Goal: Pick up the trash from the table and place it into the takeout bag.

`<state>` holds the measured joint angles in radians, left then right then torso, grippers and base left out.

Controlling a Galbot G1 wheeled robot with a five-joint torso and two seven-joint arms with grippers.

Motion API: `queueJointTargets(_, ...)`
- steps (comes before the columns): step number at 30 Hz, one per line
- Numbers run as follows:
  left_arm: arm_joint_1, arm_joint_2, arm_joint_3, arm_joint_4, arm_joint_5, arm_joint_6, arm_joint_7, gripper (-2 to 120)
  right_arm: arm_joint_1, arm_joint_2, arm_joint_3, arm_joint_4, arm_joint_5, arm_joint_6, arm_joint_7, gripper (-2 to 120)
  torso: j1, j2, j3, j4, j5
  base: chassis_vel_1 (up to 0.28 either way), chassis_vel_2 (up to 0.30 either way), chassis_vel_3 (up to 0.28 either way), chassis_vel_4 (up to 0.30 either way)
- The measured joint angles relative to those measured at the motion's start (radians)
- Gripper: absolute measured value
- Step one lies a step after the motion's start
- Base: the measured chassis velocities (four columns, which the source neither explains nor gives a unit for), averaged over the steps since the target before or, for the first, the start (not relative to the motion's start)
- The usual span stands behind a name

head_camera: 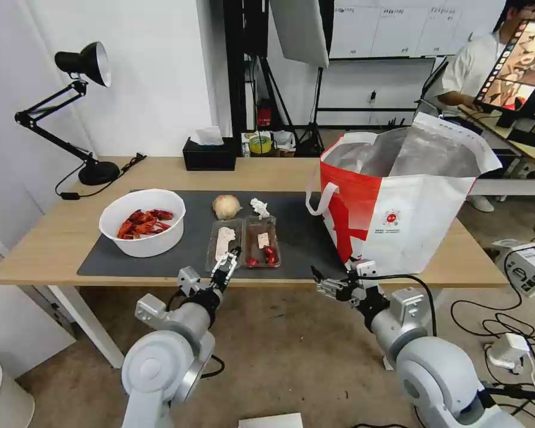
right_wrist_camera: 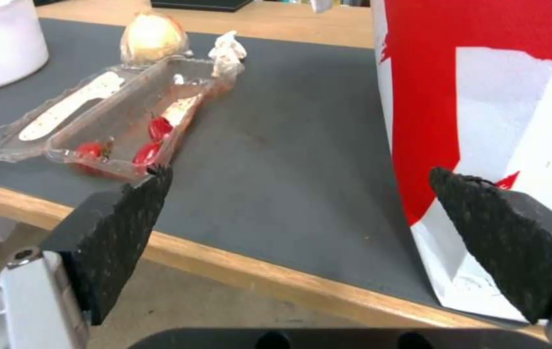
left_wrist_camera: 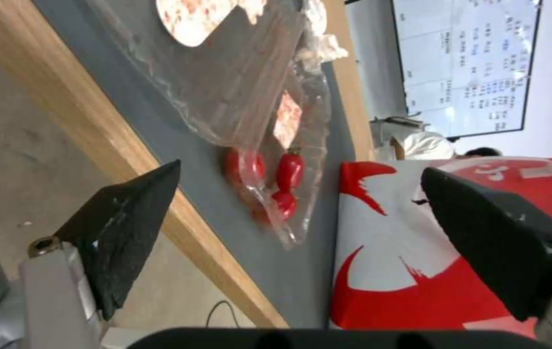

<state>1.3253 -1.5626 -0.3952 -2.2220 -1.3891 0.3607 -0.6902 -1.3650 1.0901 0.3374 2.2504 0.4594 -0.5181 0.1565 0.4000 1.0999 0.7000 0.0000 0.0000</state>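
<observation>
**Two released hands at the bench's front edge, trash untouched**

Long light-wood bench, carrying a dark grey mat along its middle. At the mat's right end, standing upright and gaping, the white and red takeout bag, silver lining showing, one loop handle hanging on its left side. On the mat's left part, a white round bowl with red crayfish shells inside. Between bowl and bag, near the front edge, a clear two-compartment tray: a pale strip in the left half, red scraps and a small card in the right half. Just behind the tray, a beige ball and, to its right, a small crumpled tissue touching the tray's far rim. Farther back, off the mat, a black tissue box and a black desk lamp at the left rear corner.

Left hand released, fingers spread wide, poised over the front edge of the tray's left half, gripping nothing. Right hand likewise released, fingers wide apart, hanging just off the bench's front edge, below the bag's left corner, gripping nothing.
</observation>
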Motion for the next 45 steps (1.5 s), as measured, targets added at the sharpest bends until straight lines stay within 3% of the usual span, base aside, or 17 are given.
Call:
queueJointTargets(18,-0.08,-0.003,0.009,0.092,0.004,-0.016,-0.016,100,0.003,0.007,0.001,-0.02,-0.003,0.002,0.001,100,0.0,0.0,0.0,0.0,0.0,0.0,0.0,0.0,0.0)
queueJointTargets(45,-0.117,-0.01,0.008,0.145,0.008,-0.057,-0.034,100,-0.014,0.016,0.024,-0.022,-0.009,0.007,0.005,100,0.0,0.0,0.0,-0.0003,0.0,0.0,0.0,0.0,0.0)
